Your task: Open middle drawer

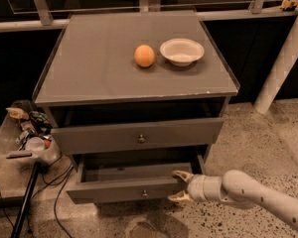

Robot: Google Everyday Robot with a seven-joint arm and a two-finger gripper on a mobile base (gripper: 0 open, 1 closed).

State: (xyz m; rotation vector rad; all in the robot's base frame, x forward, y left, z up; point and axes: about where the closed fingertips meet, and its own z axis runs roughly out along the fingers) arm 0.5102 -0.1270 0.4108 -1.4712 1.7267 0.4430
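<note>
Gripper sat low at the right end of the middle drawer front. Fingers were apart, one by the front's top edge and one by its bottom edge. Could not tell whether either pressed on it.

Middle drawer was second down in the cabinet, partly out, inside showing. Its knob was at centre, bare, well left of the gripper. Top drawer also stood a little out, just above.

Risks as judged:
- Off-centre pull. Force at the right corner rather than the knob could twist the drawer in its runners and jam it part-way.
- Slip. The fingers bracketed only the very end of the front, so a small sideways drift of the arm could let them slide off to the right with nothing gained.
- Snag above. The upper finger lay well below the top drawer; only a large rise during the pull could catch it there or drag that drawer too.
- Overpull. The drawer was already some way out, and no stop was visible. A long stroke could bring it off its runners.
- Jolt. A jammed drawer yanked hard could shake the cabinet. The orange on top, just beside the bowl, was free to roll.
</note>
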